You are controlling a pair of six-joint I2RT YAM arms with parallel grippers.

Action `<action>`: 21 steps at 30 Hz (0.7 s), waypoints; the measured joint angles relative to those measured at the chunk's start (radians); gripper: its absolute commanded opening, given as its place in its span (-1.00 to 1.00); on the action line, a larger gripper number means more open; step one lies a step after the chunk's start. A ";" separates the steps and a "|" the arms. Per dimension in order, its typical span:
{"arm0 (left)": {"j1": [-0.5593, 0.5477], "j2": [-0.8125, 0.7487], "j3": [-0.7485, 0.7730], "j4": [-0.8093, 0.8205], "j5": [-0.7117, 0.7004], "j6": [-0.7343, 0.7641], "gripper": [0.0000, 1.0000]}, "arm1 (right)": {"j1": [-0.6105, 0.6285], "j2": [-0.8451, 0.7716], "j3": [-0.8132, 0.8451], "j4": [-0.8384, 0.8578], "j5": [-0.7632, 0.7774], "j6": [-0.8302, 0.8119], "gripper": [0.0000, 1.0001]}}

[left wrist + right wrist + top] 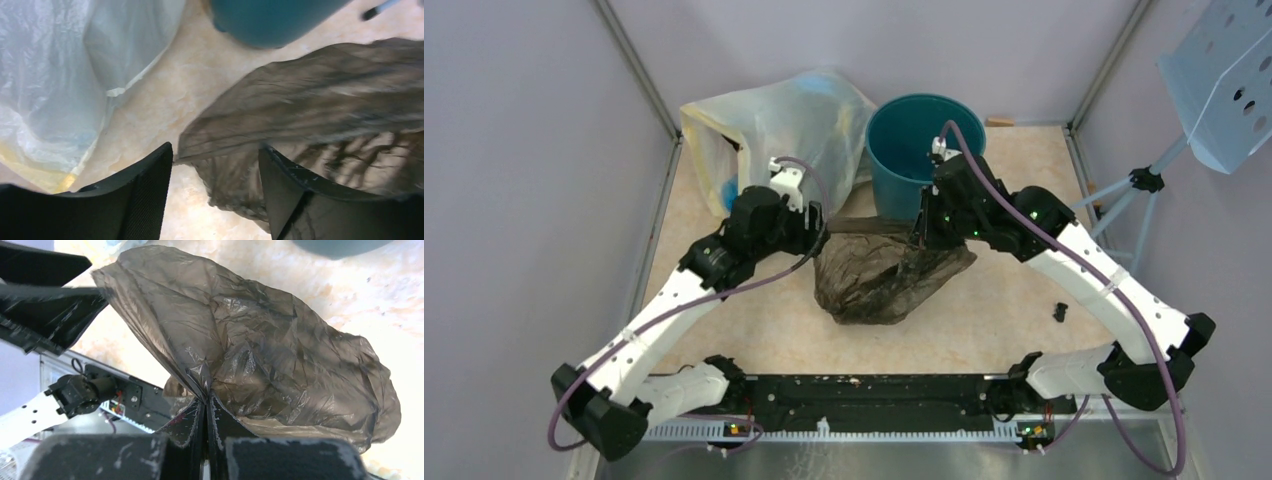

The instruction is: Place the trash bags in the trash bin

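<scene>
Right end effector is clamped flat on a gathered fold of the black trash bag, whose body balloons out ahead of it. Left end effector stands wide apart; the bag's near corner lies between its fingers but is not pinched. The bag hangs between the two arms, just in front of the teal trash bin, with its bulk sagging toward the tabletop. The step in hand looks like lifting the bag over the rim. To do it well, the left side should close on that corner first, so the film is carried at two points. Both arms should then rise until the lowest folds clear the rim before moving in over the opening, keeping off the whitish bag beside the bin.
</scene>
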 measured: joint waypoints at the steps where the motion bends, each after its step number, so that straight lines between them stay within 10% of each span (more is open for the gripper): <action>1: 0.000 -0.041 -0.031 0.027 0.022 0.008 0.50 | -0.005 0.003 -0.009 0.013 -0.022 0.005 -1.00; 5: 0.000 -0.204 -0.126 0.138 0.115 0.012 0.37 | -0.046 0.006 -0.065 0.065 -0.110 0.040 -1.00; 11: 0.000 -0.309 -0.219 0.285 0.304 -0.035 -0.99 | -0.073 0.025 -0.165 0.134 -0.209 0.098 -1.00; 21: -0.091 -0.268 -0.468 0.639 0.571 -0.091 -1.00 | -0.073 0.036 -0.186 0.192 -0.276 0.143 -1.00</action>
